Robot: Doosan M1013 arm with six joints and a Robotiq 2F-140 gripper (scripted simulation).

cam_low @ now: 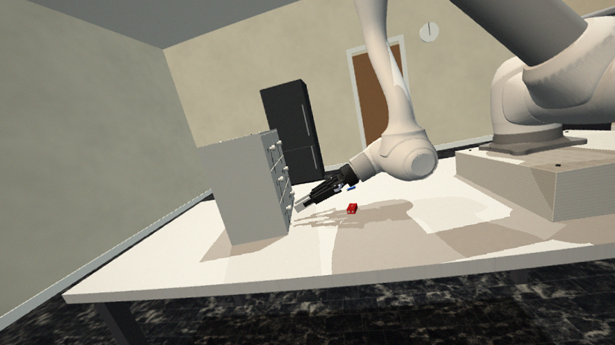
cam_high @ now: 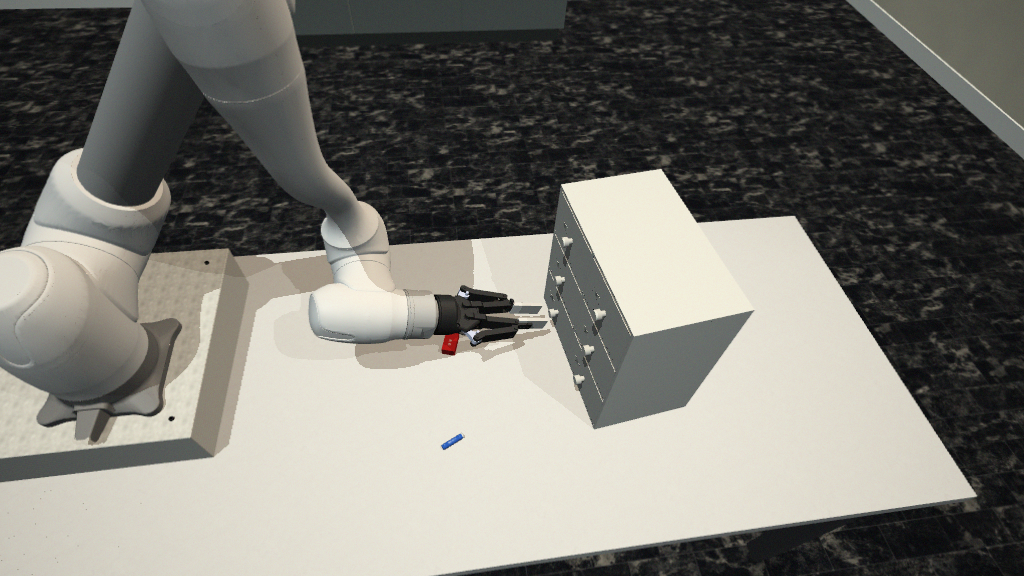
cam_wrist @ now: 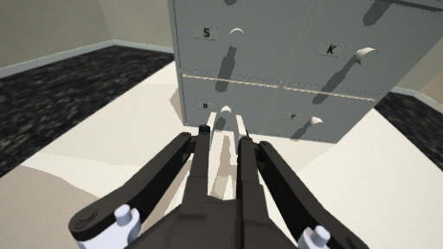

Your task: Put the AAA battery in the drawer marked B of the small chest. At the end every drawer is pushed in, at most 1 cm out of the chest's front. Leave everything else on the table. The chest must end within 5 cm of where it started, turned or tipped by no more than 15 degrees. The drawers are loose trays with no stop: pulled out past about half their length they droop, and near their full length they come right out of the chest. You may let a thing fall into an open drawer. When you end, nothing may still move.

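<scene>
The blue AAA battery (cam_high: 452, 442) (cam_low: 351, 187) lies on its side on the table. The small pale chest (cam_high: 658, 250) (cam_low: 245, 190) stands upright, and its drawer fronts look flush. Drawer B (cam_wrist: 195, 117) (cam_high: 553, 313) is at the bottom left in the wrist view, with a round white knob (cam_wrist: 226, 109). My gripper (cam_high: 543, 315) (cam_low: 299, 206) (cam_wrist: 225, 122) points at that knob, tilted down, with its fingers a little apart and nothing held between them. The tips are just in front of the knob, one on each side in the wrist view; whether they touch it I cannot tell.
A red block (cam_high: 449, 345) (cam_low: 352, 208) lies on the table (cam_high: 343, 501) beneath and beside the gripper. In the wrist view drawer S (cam_wrist: 195, 52) is above B, and another low drawer with a knob (cam_wrist: 317, 121) is to its right.
</scene>
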